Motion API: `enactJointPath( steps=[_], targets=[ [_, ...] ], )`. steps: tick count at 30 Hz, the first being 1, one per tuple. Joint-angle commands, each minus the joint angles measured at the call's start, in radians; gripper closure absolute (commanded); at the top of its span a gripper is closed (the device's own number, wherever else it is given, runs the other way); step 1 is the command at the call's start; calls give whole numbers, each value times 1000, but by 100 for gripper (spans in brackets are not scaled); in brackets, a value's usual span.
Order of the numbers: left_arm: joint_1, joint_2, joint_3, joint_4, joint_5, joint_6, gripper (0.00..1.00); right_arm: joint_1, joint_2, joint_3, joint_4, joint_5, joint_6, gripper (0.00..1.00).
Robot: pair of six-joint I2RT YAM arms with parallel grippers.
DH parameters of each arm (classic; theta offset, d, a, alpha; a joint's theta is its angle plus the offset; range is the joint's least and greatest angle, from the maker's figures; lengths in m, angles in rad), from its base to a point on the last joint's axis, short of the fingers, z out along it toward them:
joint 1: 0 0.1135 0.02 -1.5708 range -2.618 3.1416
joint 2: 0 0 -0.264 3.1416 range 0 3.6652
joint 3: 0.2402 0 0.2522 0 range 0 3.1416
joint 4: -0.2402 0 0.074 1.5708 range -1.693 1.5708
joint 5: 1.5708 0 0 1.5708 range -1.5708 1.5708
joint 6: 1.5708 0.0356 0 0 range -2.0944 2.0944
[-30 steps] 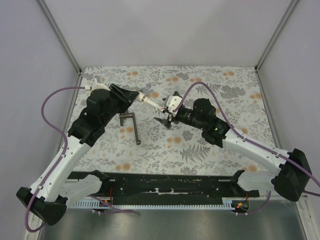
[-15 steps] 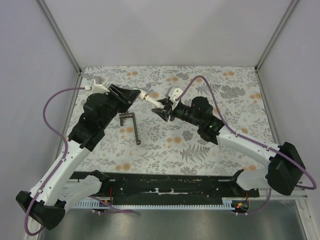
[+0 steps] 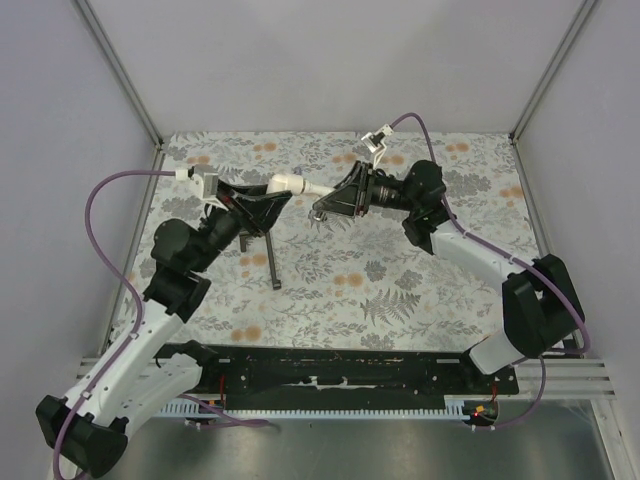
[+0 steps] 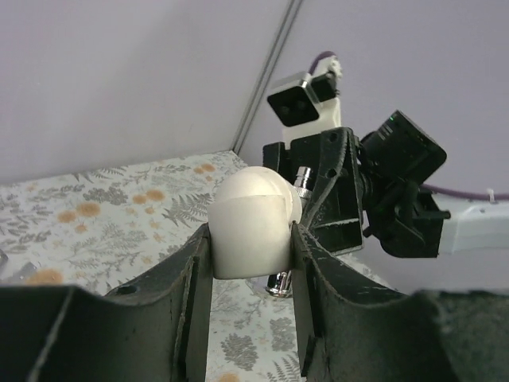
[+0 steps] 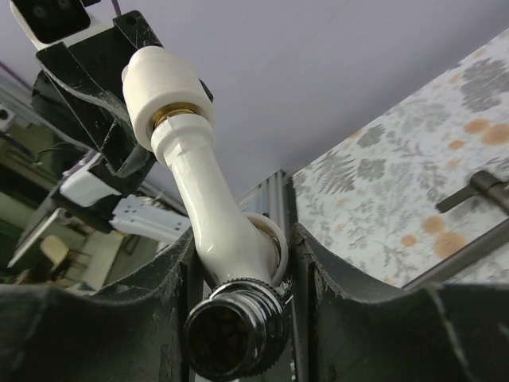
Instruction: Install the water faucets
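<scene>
One water faucet [image 3: 292, 184] hangs above the table between both arms. It has a white bent body with a thick white collar and a brass ring. My left gripper [image 3: 272, 200] is shut on the collar end [image 4: 250, 227], which fills the gap between the left jaws. My right gripper [image 3: 335, 203] is shut on the other end, just behind the chrome threaded mouth [image 5: 235, 338]. In the right wrist view the faucet body [image 5: 199, 183] runs up to the left gripper [image 5: 95, 87]. The left wrist view shows the right gripper [image 4: 334, 191] close behind the collar.
A dark hook-shaped metal tool [image 3: 262, 250] lies on the floral table [image 3: 420, 290] below the left gripper; it also shows in the right wrist view [image 5: 477, 191]. Grey walls and metal posts [image 3: 118, 70] close in the back and sides.
The right gripper closed on the faucet's free end. Both arms moved up a little, and the right wrist turned.
</scene>
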Motion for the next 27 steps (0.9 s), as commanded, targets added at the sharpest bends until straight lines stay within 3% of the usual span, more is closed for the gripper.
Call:
enactJointPath(
  steps=[1, 5, 8, 9, 11, 13, 16, 24, 27],
  targets=[
    [-17, -28, 90, -20, 246, 277, 79, -30, 13, 59, 118, -106, 230, 100],
    [-12, -48, 161, -228, 229, 456, 59, -59, -7, 80, 45, -168, 196, 100],
    [-10, -48, 218, -339, 218, 559, 51, -76, -33, 114, -104, -220, 92, 100],
    [-9, -47, 236, -400, 215, 579, 36, -78, -46, 126, -182, -226, 31, 100],
    [-6, -40, 293, -477, 230, 619, 16, -83, -78, 160, -386, -225, -153, 100],
    [-4, -30, 340, -545, 249, 654, 14, -86, -102, 198, -581, -208, -306, 100],
    [-4, -8, 376, -603, 252, 686, 13, -84, -116, 235, -722, -191, -435, 100],
    [13, 127, 411, -603, 272, 627, 14, -84, -152, 215, -738, -221, -503, 100],
    [80, 183, 432, -563, 386, 563, 11, -86, -159, 198, -694, -240, -496, 100]
  ],
)
